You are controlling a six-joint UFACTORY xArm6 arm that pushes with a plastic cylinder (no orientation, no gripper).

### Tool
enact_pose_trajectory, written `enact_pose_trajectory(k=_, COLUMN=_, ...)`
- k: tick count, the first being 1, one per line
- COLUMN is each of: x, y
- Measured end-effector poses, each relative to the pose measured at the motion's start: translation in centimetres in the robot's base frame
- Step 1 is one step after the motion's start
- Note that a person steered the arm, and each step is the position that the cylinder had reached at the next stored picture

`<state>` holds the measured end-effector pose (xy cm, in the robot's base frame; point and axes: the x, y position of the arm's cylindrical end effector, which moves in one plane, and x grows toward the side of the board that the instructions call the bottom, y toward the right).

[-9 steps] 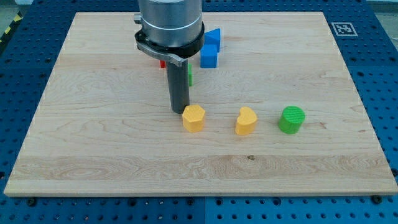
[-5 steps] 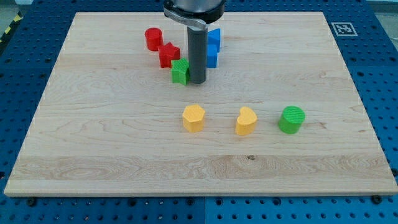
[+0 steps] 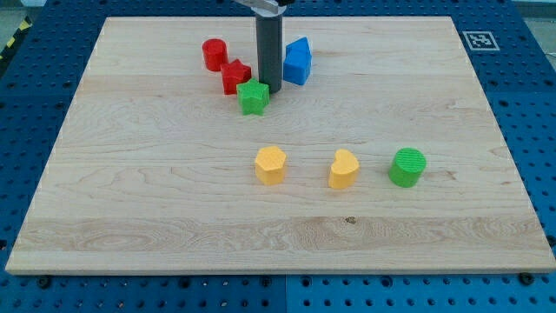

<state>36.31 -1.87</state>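
Note:
My tip [image 3: 270, 89] stands near the view's top centre, just right of and behind the green star block [image 3: 253, 97], touching or almost touching it. Left of the rod sits a red star block [image 3: 234, 76], and a red cylinder [image 3: 214, 54] lies further up and left. A blue cube [image 3: 297, 61] with a blue triangular block behind it stands close to the rod's right. Lower on the board lie a yellow hexagonal block [image 3: 270, 164], a yellow heart-like block [image 3: 344, 169] and a green cylinder [image 3: 407, 167], in a row from left to right.
The wooden board [image 3: 130, 200] rests on a blue perforated table. A black-and-white marker [image 3: 479, 39] is printed at the board's top right corner.
My tip has moved from beside the yellow hexagonal block toward the view's top, past the green star's right side. The arm's body has left the view, uncovering the red blocks.

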Motion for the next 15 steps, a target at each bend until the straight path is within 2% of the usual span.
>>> enact_pose_trajectory(k=2, x=2.2, y=-1.4)
enact_pose_trajectory(k=5, x=3.4, y=-7.1)
enact_pose_trajectory(k=7, x=10.3, y=-7.0)
enact_pose_trajectory(k=8, x=11.6, y=-7.0)
enact_pose_trajectory(k=10, x=10.8, y=-7.0)
enact_pose_trajectory(k=12, x=7.6, y=-7.1)
enact_pose_trajectory(k=14, x=7.0, y=-7.1)
enact_pose_trajectory(k=15, x=5.2, y=-6.1)
